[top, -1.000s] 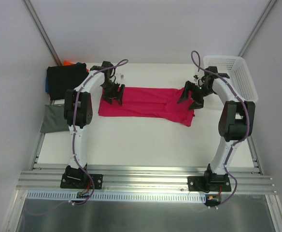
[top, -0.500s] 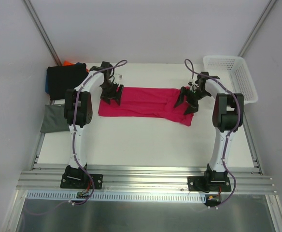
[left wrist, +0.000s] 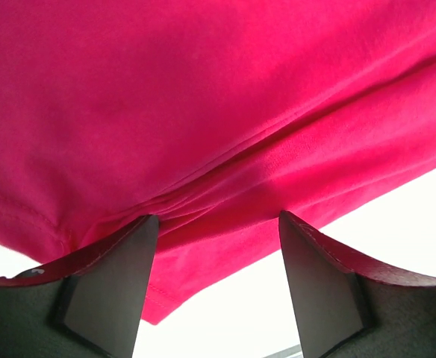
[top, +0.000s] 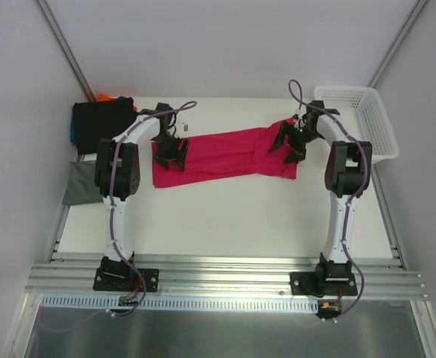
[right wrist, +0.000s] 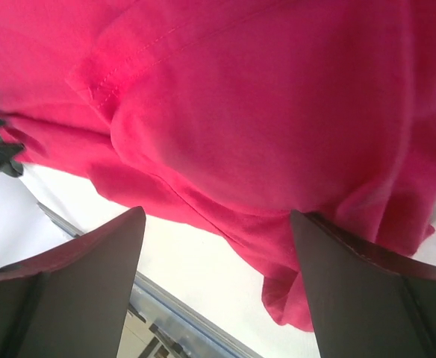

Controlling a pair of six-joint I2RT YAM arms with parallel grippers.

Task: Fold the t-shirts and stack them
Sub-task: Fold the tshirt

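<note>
The left gripper [top: 170, 151] stands wide. In its wrist view the fingers [left wrist: 110, 283] are spread at the bottom of the frame, with a pleat of pink cloth and a strip of bare table showing between the tips, and nothing looks pinched. The right gripper [top: 291, 142] is wider, its fingers [right wrist: 83, 276] at the lower corners of its own view over a stitched hem and bunched folds, and it does not look clamped on the cloth either. Both are down on the shirt [top: 225, 155], which lies across the middle of the table [top: 225, 216]. Its long axis runs left to right in the top view, rising a little toward the upper right. The left gripper sits at its left end and the right gripper at its right end, where the cloth is drawn up in a peak and rumpled. Neither arm is the nearer one, since each has its own end. I cannot tell which end is the collar. The next fold probably needs both to close on the same long edge together. Folded shirts sit at the upper left: a black shirt [top: 98, 123] with orange [top: 107, 97] behind it, and a grey-green one [top: 80, 183] below. A basket [top: 367, 112] stands at the upper right.
</note>
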